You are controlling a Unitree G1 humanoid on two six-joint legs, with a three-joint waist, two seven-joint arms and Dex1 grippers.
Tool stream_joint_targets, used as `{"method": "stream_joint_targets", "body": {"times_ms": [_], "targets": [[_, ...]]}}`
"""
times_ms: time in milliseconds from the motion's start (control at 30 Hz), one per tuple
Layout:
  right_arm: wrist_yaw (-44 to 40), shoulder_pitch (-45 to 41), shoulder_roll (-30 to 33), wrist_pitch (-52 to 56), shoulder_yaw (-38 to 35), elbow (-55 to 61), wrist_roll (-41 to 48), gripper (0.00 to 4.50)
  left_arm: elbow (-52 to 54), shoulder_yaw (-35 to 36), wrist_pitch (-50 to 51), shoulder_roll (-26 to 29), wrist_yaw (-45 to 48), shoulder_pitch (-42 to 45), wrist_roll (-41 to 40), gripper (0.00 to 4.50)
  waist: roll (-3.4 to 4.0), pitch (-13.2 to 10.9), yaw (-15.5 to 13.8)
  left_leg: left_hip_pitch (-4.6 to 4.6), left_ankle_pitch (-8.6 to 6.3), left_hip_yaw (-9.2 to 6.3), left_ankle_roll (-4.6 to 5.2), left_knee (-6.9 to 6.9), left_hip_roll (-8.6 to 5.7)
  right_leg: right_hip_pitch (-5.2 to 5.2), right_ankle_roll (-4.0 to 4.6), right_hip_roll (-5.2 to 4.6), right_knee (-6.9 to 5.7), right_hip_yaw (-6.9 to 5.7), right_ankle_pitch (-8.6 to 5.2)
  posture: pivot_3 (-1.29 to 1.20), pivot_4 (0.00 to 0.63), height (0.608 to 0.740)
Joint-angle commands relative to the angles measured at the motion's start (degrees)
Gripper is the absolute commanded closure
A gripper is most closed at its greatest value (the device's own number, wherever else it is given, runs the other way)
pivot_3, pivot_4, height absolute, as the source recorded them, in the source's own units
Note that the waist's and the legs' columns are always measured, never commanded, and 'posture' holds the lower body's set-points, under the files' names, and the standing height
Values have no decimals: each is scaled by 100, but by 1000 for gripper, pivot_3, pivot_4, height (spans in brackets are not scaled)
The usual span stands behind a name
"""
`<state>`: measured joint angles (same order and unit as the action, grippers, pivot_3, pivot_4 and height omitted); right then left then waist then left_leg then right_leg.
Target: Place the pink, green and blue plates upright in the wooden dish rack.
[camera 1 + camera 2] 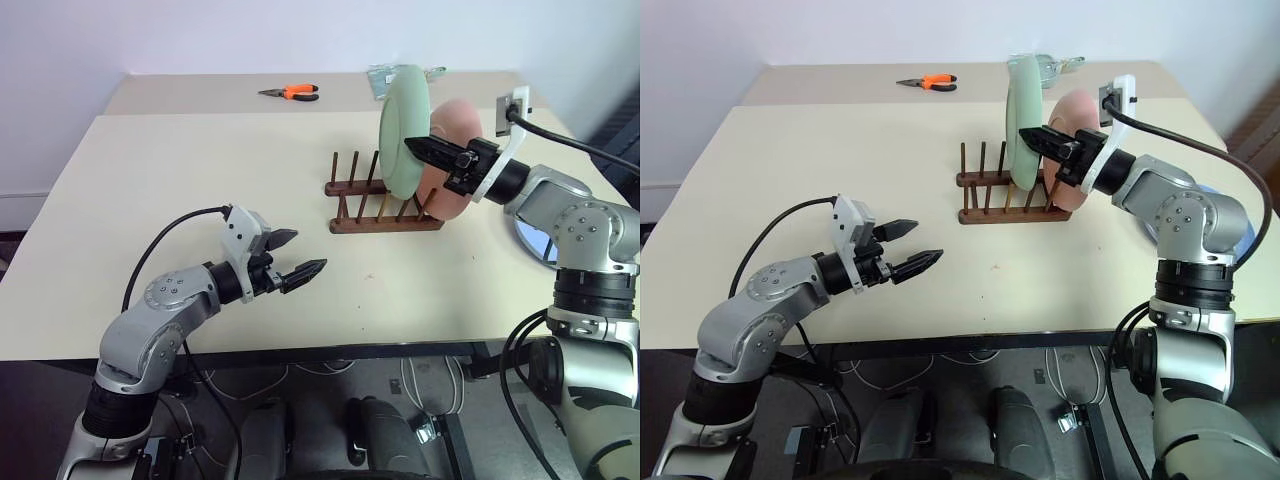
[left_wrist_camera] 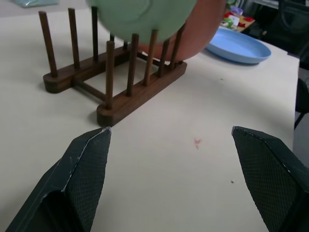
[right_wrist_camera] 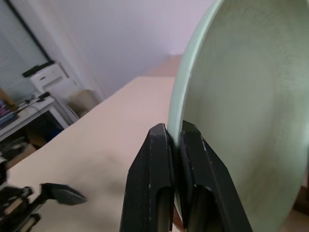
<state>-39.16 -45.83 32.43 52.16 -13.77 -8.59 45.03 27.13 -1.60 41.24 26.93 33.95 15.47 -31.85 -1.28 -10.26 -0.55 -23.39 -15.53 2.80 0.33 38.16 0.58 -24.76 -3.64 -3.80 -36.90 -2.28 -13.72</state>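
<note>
Green plate [image 1: 404, 130] clamped in right pincer [image 1: 420, 150] above rack [image 1: 383, 205]; pink plate [image 1: 455, 160] behind; left pincer [image 1: 298, 256] open; pliers [image 1: 291, 92] far off.

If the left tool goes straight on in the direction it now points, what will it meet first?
Probably the near end of the wooden dish rack, which lies ahead of the open left tool across bare table. Depth is unclear; it might pass just in front of it.

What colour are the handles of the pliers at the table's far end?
Orange, on the pliers; clearest in the left eye view.
</note>
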Motion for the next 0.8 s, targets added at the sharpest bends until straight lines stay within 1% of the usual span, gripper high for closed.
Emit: {"method": "stream_joint_targets", "body": {"times_ms": [33, 100, 200, 233, 333, 400, 467, 533, 600, 633, 667, 733, 767, 800], "targets": [[-144, -188, 69, -119, 8, -36, -97, 4177, 201, -84, -8, -8, -39, 24, 5, 328, 0, 0, -1, 0, 0, 0, 0, 0, 1, 0, 0, 1, 0, 0, 0, 0, 150, 740], [-153, -213, 79, -303, 83, -54, -289, 3470, 200, -90, -6, -2, -53, 31, 6, 312, 0, 0, -1, 0, 0, -1, 0, 0, 1, 0, 0, 2, 0, 1, 0, 0, 150, 740], [-154, -208, 113, -846, 251, 40, -734, 2094, 201, -100, -18, 14, -65, 44, 7, 312, 0, 0, 0, 0, 0, 0, 0, 0, 2, 0, 0, 3, 0, 1, 0, 0, 150, 740], [-290, -153, 227, -1045, 376, 212, -901, 1597, 204, -100, -17, 13, -75, 44, 6, 312, 0, 0, 0, 0, 0, 0, 0, 0, 2, 0, 0, 4, 0, 1, 0, 0, 150, 740], [-533, -43, 537, -1476, 669, 510, -1361, 1597, 206, -103, -18, 17, -91, 44, 8, 312, 3, -2, -10, 0, 0, 0, 0, 0, 2, -1, -1, 6, 0, 2, 0, 0, 150, 740], [-755, 94, 968, -1707, 733, 848, -1627, 1597, 218, -96, -13, 28, -96, 45, 0, 312, 3, -2, -28, -1, 0, -2, 0, 0, 2, -1, -1, 7, 2, 2, -1, 0, 150, 740], [-980, 277, 1351, -1821, 640, 1175, -1685, 1597, 236, -79, -1, 36, -107, 47, -16, 312, 2, -3, -35, -4, 0, -4, 1, 2, 1, 0, -1, 6, 6, 1, -1, 0, 150, 740], [-1210, 534, 1701, -1917, 427, 1461, -1627, 1597, 242, -71, 1, 46, -110, 51, -23, 312, 2, -3, -19, -5, -2, -3, 3, 2, 1, 1, -1, 5, 11, 2, -1, 0, 150, 740], [-1456, 939, 2215, -1541, -267, 1573, -1286, 1597, 221, -122, -20, 94, -22, 88, -11, 312, 2, -3, -23, -4, -2, -3, 4, 1, 3, 3, -1, 7, 15, 2, -1, 0, 150, 740], [-1469, 1142, 2392, -1371, -547, 1533, -1206, 1332, 210, -184, -39, 131, 46, 108, 13, 312, 2, -3, -36, -3, -2, -4, 4, 1, 4, 5, -1, 8, 16, 2, -1, 0, 150, 740], [-1499, 1470, 2591, -1342, -723, 1472, -1303, 1034, 196, -273, -61, 169, 138, 129, 42, 312, 2, -3, -50, -3, -2, -6, 4, 1, 4, 7, -1, 8, 18, 1, -1, 0, 150, 740], [-1471, 2230, 2908, -1640, -735, 1373, -1838, 267, 162, -468, -117, 242, 348, 172, 91, 312, 2, -1, -40, 1, -3, -7, 5, 1, 5, 16, 1, 8, 32, 0, -2, 0, 150, 740], [-1362, 2551, 3027, -1824, -635, 1294, -2168, 64, 135, -545, -139, 264, 455, 200, 90, 312, 2, 1, -30, 2, -4, -8, 7, 1, 8, 24, 2, 8, 43, 0, -2, 0, 150, 740], [-1217, 2795, 3111, -2007, -502, 1185, -2482, 64, 104, -609, -165, 279, 544, 230, 96, 312, 2, 1, -18, 4, -5, -6, 9, 1, 13, 31, 6, 9, 56, 0, -3, 0, 150, 740]]}}
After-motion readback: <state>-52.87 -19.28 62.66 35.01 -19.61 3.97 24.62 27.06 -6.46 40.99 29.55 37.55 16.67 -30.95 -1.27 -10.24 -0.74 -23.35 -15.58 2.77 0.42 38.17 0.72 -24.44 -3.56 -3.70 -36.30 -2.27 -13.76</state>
